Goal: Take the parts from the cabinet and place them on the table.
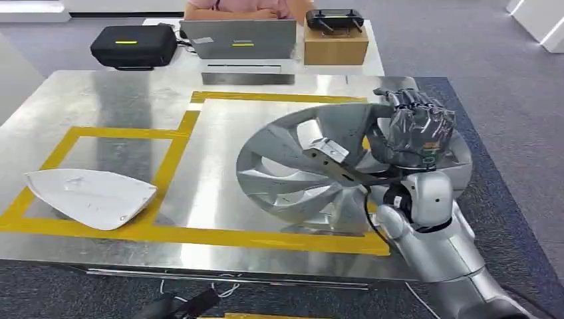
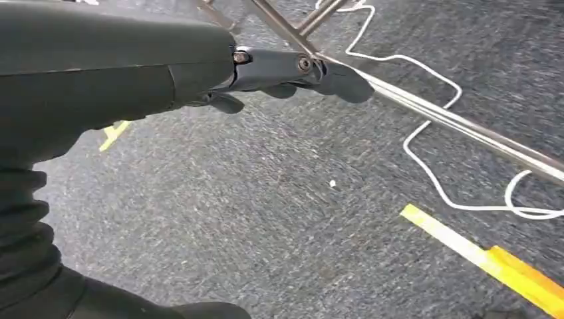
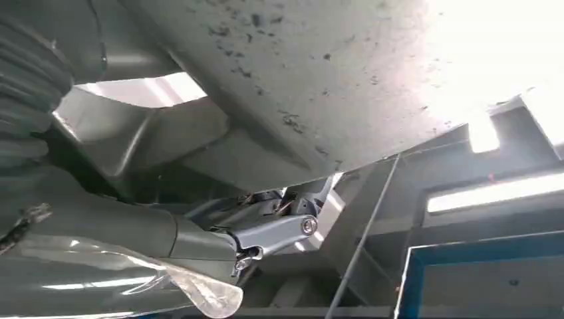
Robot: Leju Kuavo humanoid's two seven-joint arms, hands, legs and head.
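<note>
Wheel cover: grey wheel cover [image 1: 299, 169], tilted on the steel worktop [image 1: 133, 93] across the right side of the yellow tape frame [image 1: 166, 232], far-right rim raised.
Right hand: right hand [image 1: 416, 129], wrapped in clear film, gripping that raised rim; fingers [image 3: 273, 232] tucked under the cover in the right wrist view, tips hidden.
White part: white shell [image 1: 90, 196], lying flat in the left tape box, well apart from the wheel cover.
Left hand: left hand [image 2: 292, 73], hanging over grey carpet near a white cable [image 2: 425, 133]; fingers loosely apart, holding nothing.
Writing: none legible; yellow mark on the black case [image 1: 133, 45] too small to read.
Far end: laptop [image 1: 238, 40], cardboard box [image 1: 336, 45] with a black controller [image 1: 334, 18] on top; contents of box unseen.
Cut off: person [image 1: 239, 8] behind the laptop, cropped by the frame edge.
</note>
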